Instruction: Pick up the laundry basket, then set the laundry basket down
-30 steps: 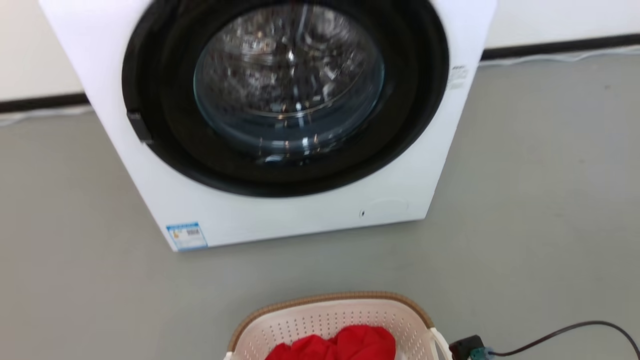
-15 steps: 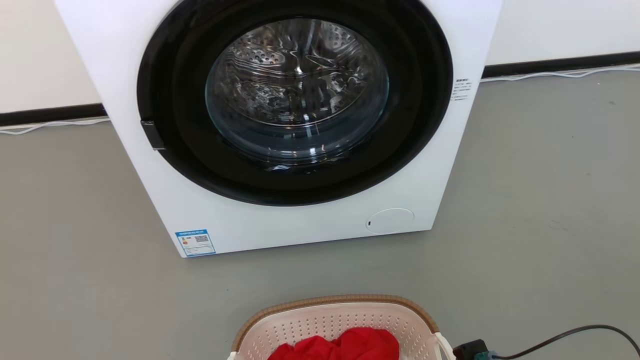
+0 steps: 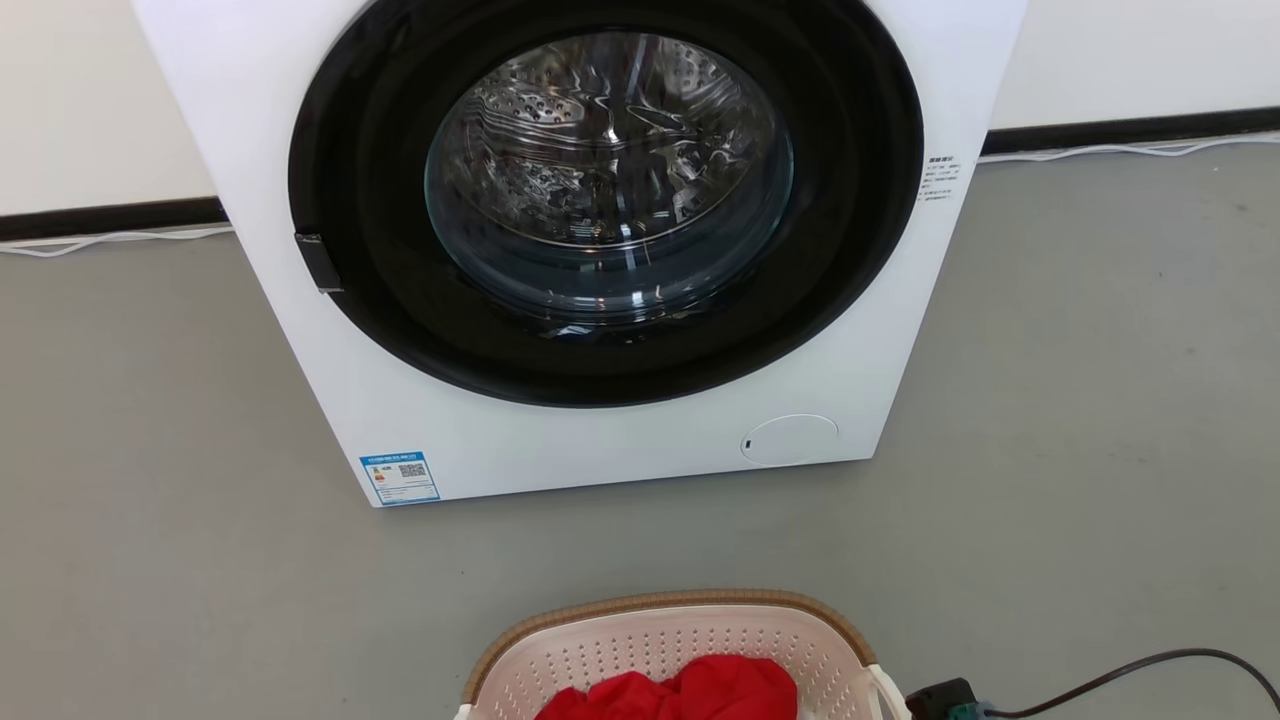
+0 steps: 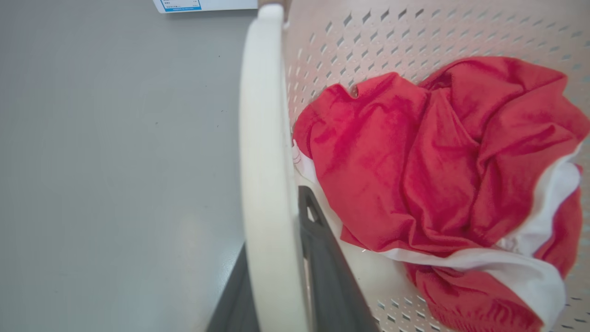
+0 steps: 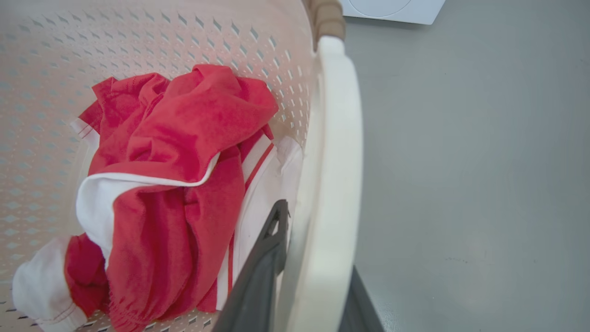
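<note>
L gripper (image 4: pixel 275 240) narrow, pinching the left loop handle (image 4: pixel 262 138) of the laundry basket (image 4: pixel 415 37). One finger (image 4: pixel 322 258) sits inside the wall, the other outside, handle strip btw them. R gripper (image 5: pixel 318 263) mirrors it on the right loop handle (image 5: pixel 332 138): inner finger (image 5: pixel 265 267) basket-side, outer one floor-side. Both look seated on the plastic, no gap I can see.

Why, imo: a two-pt hold on opposite handles keeps the load level, no tip twd either side. Loops are the stiff grab pts; the perforated walls would prob flex.

Just inboard of each inner finger: red/white garment (image 4: pixel 415 161) bunched in the basket bottom. It lies close to the fingers, not caught btw them afaict. Snag risk low, but watch it on release.

Outboard of each gripper: bare grey floor (image 4: pixel 115 161). Ahead of the fingertips: brown rim (image 5: pixel 325 16), then the washer (image 3: pixel 600 450), door looks shut, apart from the basket. Head cam puts the basket btw both grippers, roughly centred before the washer.

Can't tell if the basket base is on the floor or off it. Judgement: somewhere in lift/set-down. Next move needs both arms going vertical in sync; open fingers once the base is flat.
</note>
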